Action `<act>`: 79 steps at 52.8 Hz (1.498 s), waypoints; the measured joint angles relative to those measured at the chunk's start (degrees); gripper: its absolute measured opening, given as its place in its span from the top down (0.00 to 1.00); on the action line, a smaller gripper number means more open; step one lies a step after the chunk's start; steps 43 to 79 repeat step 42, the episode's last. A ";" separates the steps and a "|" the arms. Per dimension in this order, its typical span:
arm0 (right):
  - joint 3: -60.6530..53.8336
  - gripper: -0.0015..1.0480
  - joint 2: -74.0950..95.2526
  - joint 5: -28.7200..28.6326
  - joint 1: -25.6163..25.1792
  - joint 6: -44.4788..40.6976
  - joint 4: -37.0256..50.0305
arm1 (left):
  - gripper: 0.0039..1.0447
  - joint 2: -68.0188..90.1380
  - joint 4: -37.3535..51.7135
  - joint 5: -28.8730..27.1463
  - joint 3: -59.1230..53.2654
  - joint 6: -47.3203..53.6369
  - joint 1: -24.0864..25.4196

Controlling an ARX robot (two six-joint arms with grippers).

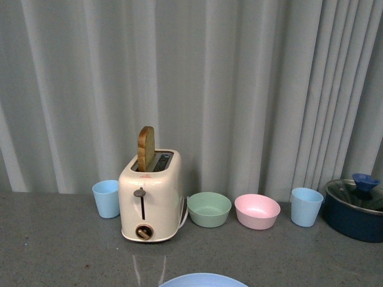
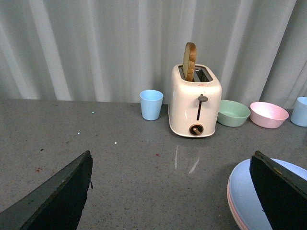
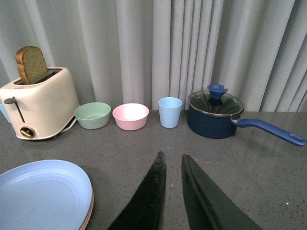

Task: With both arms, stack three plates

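I saw even, soft light in all three views. The toaster (image 2: 195, 101) left a pale glare streak on the grey counter (image 2: 120, 163); shadows were faint. The near fingers (image 3: 144, 201) looked blurred.

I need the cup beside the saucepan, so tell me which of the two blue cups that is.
The blue cup between the pink bowl and the saucepan; the other blue cup stands beside the toaster.

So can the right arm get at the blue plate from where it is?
Probably yes: the blue plate tops the stack beside the right claw, with bare table between them.
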 joint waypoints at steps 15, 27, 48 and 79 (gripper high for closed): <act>0.00 0.28 0.00 0.00 0.00 0.00 0.00 | 0.06 0.00 0.00 0.00 0.00 0.00 0.00; 0.00 0.08 0.00 0.00 0.00 0.02 0.00 | 0.06 0.00 0.00 0.00 0.00 0.00 0.00; 0.00 0.07 0.00 0.00 0.00 0.02 0.00 | 0.06 0.00 0.00 0.00 0.00 0.00 0.00; 0.00 0.07 0.00 0.00 0.00 0.02 0.00 | 0.06 0.00 0.00 0.00 0.00 0.00 0.00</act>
